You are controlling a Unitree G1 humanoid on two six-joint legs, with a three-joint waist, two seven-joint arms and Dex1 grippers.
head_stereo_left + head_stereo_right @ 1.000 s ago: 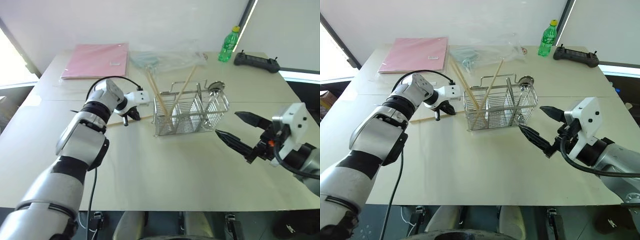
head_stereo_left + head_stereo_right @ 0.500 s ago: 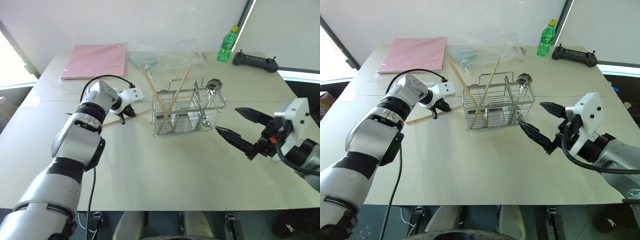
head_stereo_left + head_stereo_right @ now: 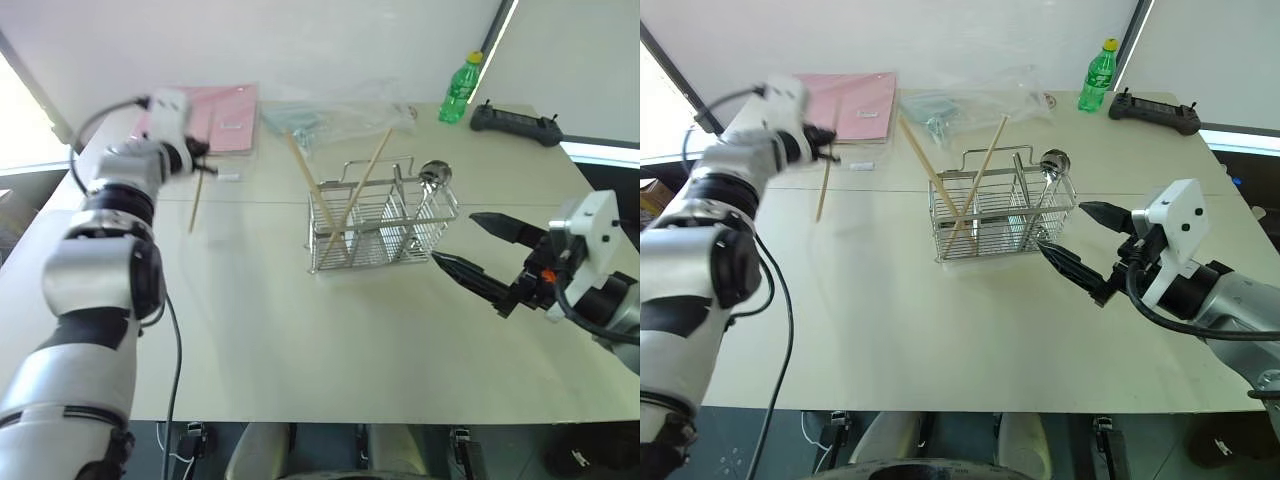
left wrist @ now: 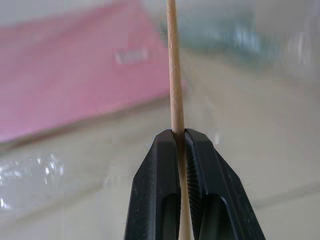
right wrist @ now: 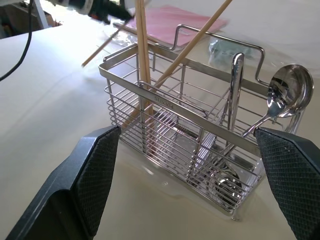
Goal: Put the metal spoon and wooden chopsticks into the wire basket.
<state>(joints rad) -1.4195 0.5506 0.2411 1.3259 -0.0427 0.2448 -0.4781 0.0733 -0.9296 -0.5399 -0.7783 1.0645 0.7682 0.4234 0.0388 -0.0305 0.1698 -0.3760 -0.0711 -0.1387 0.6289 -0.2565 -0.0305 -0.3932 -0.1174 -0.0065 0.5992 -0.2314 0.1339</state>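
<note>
Left wrist view — ribbed black left hand [image 4: 182,150] | pinching slim wooden chopstick [image 4: 175,75]

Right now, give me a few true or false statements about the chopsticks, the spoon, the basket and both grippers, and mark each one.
1. The left gripper is shut on a wooden chopstick. True.
2. The metal spoon lies flat on the table. False: it stands in the wire basket, bowl up.
3. The right gripper holds the basket handle. False: it is open, beside the basket.
4. Chopsticks already lean in the basket. True.
5. A green bottle stands at the table's far edge. True.
</note>
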